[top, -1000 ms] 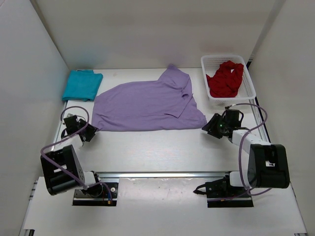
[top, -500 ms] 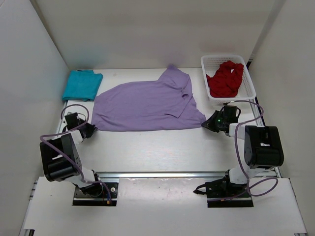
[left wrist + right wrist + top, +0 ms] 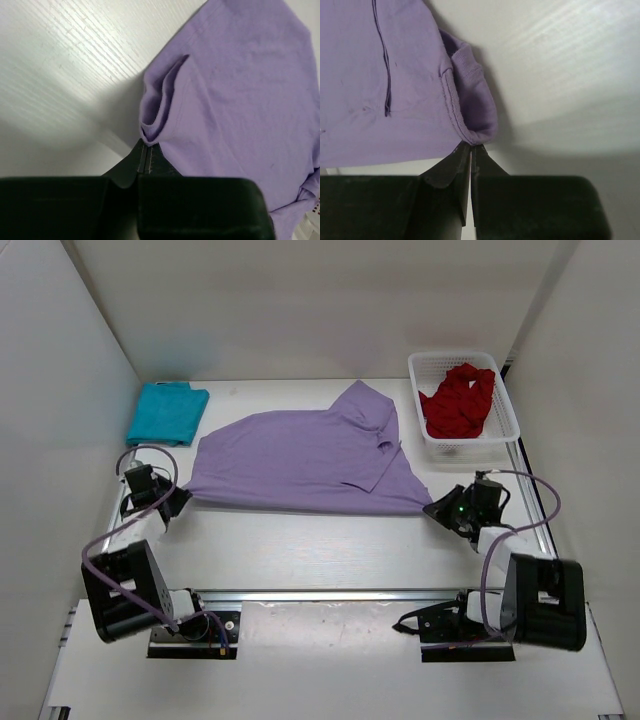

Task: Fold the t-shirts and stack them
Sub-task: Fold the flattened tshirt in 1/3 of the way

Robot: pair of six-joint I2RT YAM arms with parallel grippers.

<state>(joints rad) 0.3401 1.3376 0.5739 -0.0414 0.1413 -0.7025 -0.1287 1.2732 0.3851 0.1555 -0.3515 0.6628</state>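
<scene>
Pulled wider than before, the soft, limp lavender t-shirt (image 3: 300, 455) was clamped at both near corners by the left gripper (image 3: 182, 499) and right gripper (image 3: 433, 508).

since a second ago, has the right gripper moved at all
Yes. The right gripper, shut on a corner of the light lavender cloth t-shirt, has moved a little to the right.
</scene>
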